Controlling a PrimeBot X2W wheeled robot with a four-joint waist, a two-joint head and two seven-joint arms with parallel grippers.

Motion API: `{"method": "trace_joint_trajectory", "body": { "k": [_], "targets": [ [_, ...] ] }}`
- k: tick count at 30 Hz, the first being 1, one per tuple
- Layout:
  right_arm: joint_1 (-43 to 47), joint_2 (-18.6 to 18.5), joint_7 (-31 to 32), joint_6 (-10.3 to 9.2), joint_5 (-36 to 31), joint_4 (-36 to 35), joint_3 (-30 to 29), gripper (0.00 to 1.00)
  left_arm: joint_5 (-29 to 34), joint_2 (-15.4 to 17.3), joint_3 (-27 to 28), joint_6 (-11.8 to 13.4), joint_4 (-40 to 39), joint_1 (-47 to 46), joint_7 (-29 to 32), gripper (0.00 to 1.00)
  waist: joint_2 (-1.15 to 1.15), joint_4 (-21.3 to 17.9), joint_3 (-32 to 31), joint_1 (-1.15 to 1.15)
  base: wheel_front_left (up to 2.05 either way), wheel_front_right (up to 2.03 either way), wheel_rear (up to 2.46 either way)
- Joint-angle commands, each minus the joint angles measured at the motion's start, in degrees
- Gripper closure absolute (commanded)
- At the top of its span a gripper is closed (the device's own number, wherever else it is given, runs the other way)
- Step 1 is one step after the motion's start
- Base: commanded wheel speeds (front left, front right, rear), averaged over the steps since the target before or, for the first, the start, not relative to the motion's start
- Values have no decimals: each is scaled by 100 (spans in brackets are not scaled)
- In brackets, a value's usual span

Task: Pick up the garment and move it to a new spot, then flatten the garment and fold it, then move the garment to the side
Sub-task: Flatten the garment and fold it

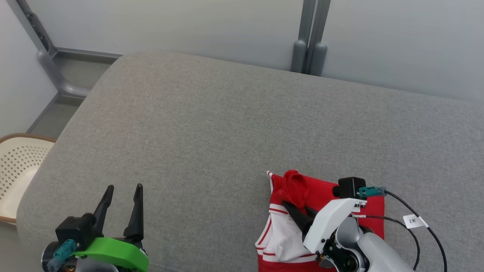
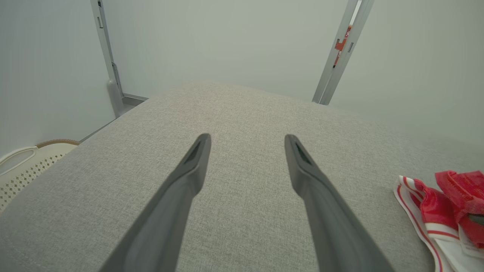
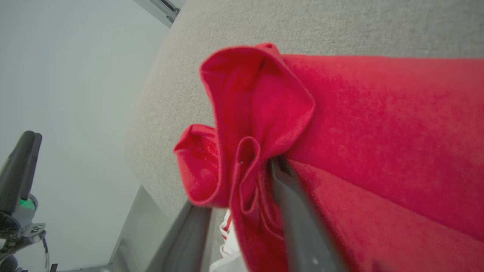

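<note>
The garment (image 1: 325,193) is red with white striped trim and lies folded near the front right of the grey cushioned surface (image 1: 227,124). My right gripper (image 1: 297,211) rests on it, and its fingers stand apart. A bunched red fold of the garment (image 3: 359,124) rises between and over the fingers of that gripper (image 3: 242,189). The rest lies flat to the right. My left gripper (image 1: 124,187) hovers open and empty at the front left, well apart from the cloth. In the left wrist view, the left gripper (image 2: 247,136) points across bare cushion, with the garment (image 2: 446,196) at the right edge.
A cream perforated basket (image 1: 19,162) stands off the cushion's left edge, seen too in the left wrist view (image 2: 22,166). Grey metal posts (image 1: 310,49) rise behind the far edge against the pale wall. A tagged cable (image 1: 413,221) trails from my right wrist.
</note>
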Motion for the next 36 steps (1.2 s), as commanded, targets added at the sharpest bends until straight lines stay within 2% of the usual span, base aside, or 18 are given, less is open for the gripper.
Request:
{"method": "trace_joint_trajectory", "body": {
  "k": [1,5,10,15,20,24,30,32,33,36],
  "targets": [
    [-100,-11,-75,2,20,31,62,0,6,29,19,26,-4,-60,-21,0,0,-102,-61,0,0,0,0],
    [-153,-48,-223,2,55,-173,228,0,-14,52,45,63,-32,42,-34,0,0,-297,-150,0,0,0,0],
    [-105,-421,-412,2,136,-874,154,0,-31,65,84,112,-94,156,-50,0,0,-536,-248,0,0,0,0],
    [47,-1053,-715,1,-81,-1582,-382,0,-29,52,73,134,-146,242,-51,0,0,-706,-298,0,0,0,0],
    [248,-1512,-1094,1,-542,-1903,-990,0,-46,39,151,173,-206,311,-66,0,0,-876,-309,0,0,0,0],
    [416,-1624,-1293,1,-998,-1802,-1310,0,-41,0,218,187,-246,362,-86,0,0,-971,-291,0,0,0,0],
    [448,-1466,-1276,1,-1496,-1518,-1312,0,8,-31,202,137,-249,298,-97,0,0,-947,-244,0,0,0,0],
    [409,-1420,-1182,1,-1643,-1327,-1202,62,13,-18,189,121,-229,245,-98,0,0,-882,-231,0,0,0,0],
    [386,-1410,-1087,1,-1751,-1188,-1114,100,22,-17,180,113,-220,227,-99,0,0,-840,-228,0,0,0,0],
    [291,-1330,-893,1,-1912,-775,-845,100,27,-33,142,95,-189,179,-90,0,0,-677,-219,0,0,0,0]
  ]
}}
